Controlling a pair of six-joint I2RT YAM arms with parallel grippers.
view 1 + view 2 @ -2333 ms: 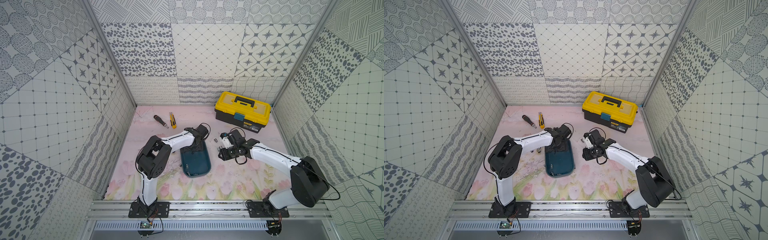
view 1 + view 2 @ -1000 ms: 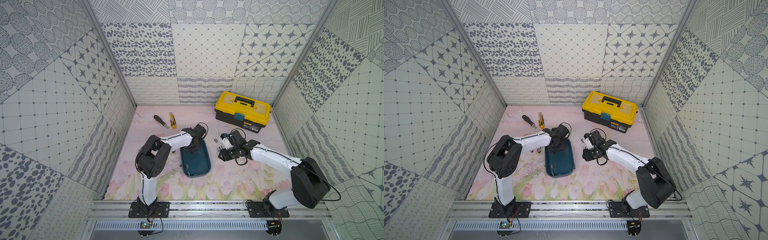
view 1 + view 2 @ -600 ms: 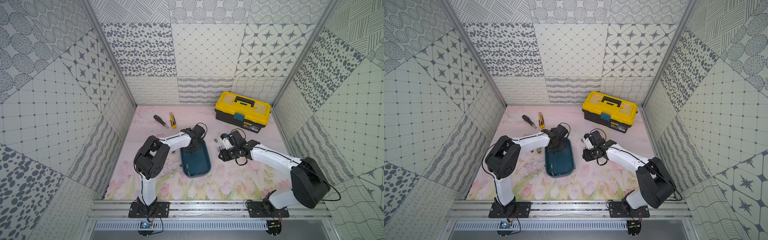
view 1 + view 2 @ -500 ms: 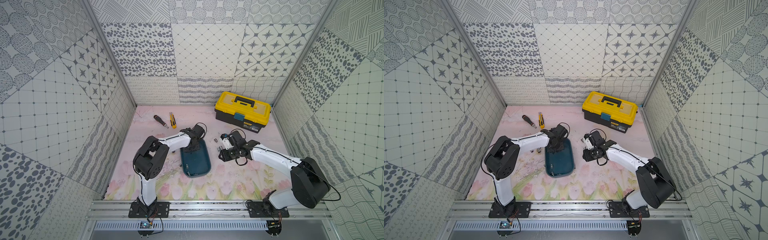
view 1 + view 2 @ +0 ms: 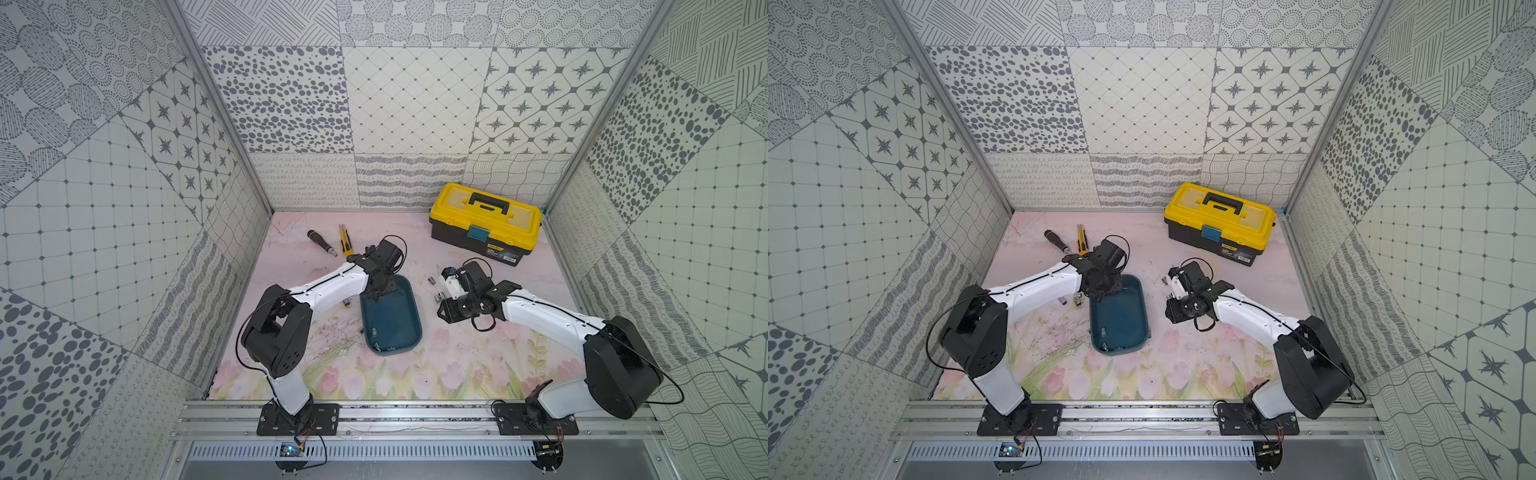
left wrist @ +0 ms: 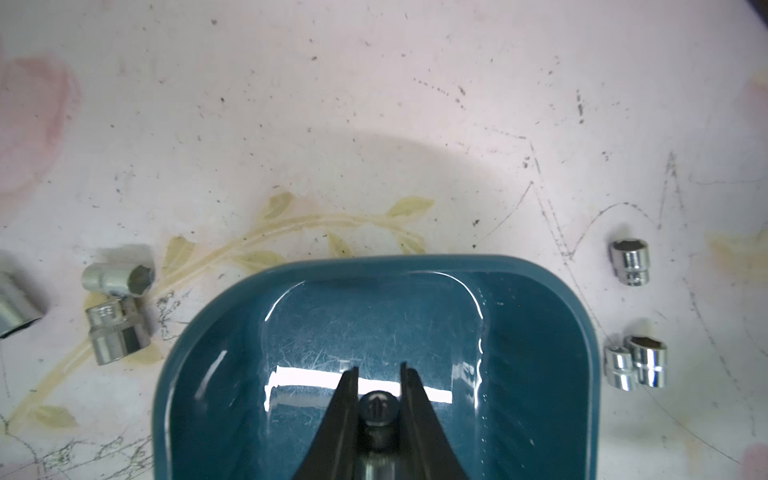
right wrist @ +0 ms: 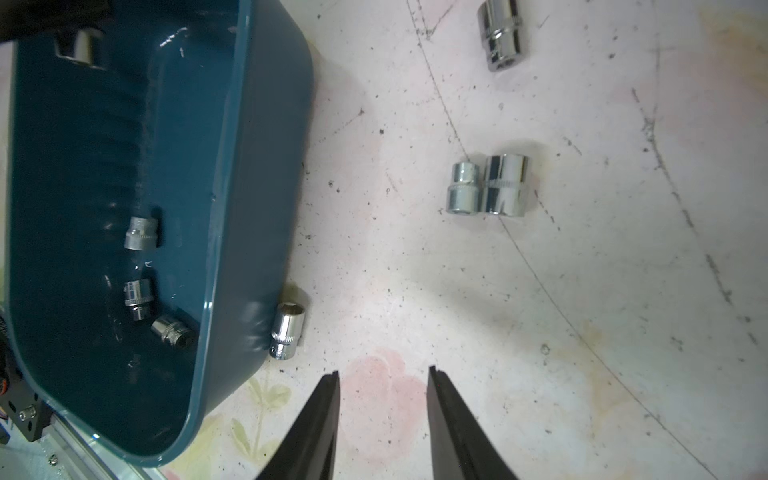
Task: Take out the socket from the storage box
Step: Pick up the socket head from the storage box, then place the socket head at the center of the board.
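The teal storage box (image 5: 392, 316) lies mid-table between my arms. My left gripper (image 6: 377, 368) reaches down into its far end and is shut on a small steel socket (image 6: 377, 409) just above the box floor (image 6: 374, 328). Three more sockets (image 7: 141, 234) lie at the box's near end. My right gripper (image 7: 383, 370) hangs open and empty over the mat, to the right of the box wall (image 7: 249, 166). A loose socket (image 7: 286, 330) rests against that wall outside.
Loose sockets lie on the mat on both sides of the box: a pair (image 6: 114, 332) and a single one on one side, a touching pair (image 7: 488, 187) and a single one (image 7: 500, 33) on the other. A yellow toolbox (image 5: 484, 220), a screwdriver (image 5: 322, 245) and a utility knife (image 5: 345, 245) sit at the back.
My left gripper has closed on the socket at the far end of the box, with the left arm shifting slightly. The right arm has stayed put.
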